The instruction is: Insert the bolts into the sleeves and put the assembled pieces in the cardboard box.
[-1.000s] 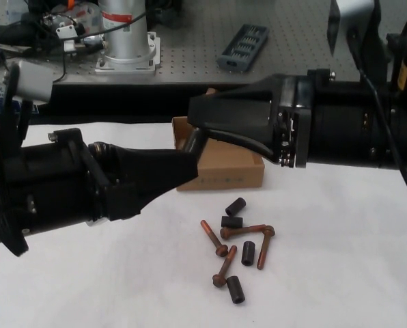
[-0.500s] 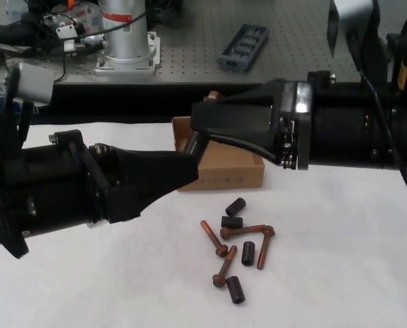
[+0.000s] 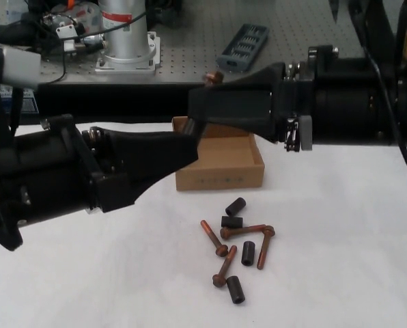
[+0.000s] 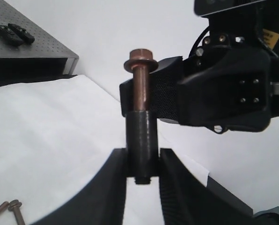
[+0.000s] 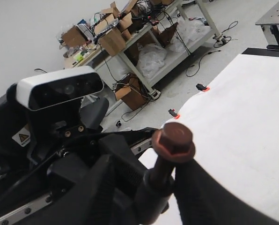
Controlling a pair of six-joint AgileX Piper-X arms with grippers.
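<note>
Both arms rose | left jaws clamp black sleeve (image 4: 140,145) | right jaws open around coppery bolt (image 4: 140,89), half-inserted

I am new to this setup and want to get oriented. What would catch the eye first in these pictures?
First, the bolt standing partly inside a sleeve, held in the air near the box: the left jaws clamp the sleeve, the right jaws are open around the bolt. Next, the loose bolts and sleeves scattered on the white cloth in front of the box.
</note>
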